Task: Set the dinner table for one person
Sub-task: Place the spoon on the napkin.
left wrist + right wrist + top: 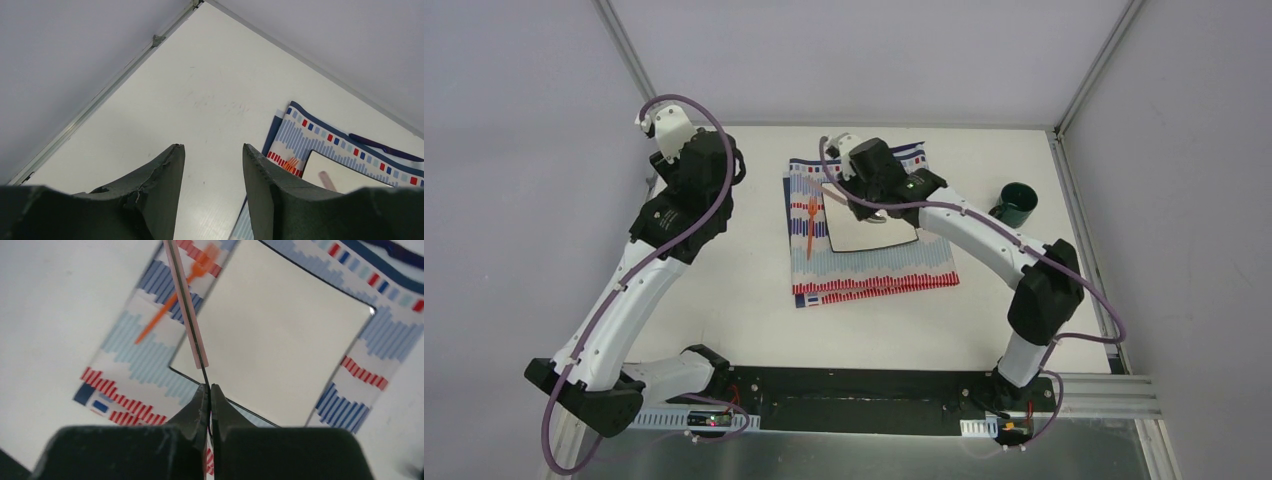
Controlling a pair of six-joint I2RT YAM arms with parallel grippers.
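Observation:
On the white dinner table (724,300) a striped red-blue-white cloth (874,275) lies flat and carries a white square plate (874,238). On the cloth just left of the plate lies an orange fork (811,225), also seen in the right wrist view (170,300). My right gripper (207,386) hangs over the plate's left part, shut on a thin pink utensil (186,305) that points away over the plate's edge. My left gripper (213,147) is open and holds nothing, above bare table left of the cloth (300,135).
A dark green mug (1019,203) stands on the table right of the cloth. A purple utensil (380,146) lies along the cloth's far edge. Grey rails (1084,230) and walls border the tabletop on the left, back and right.

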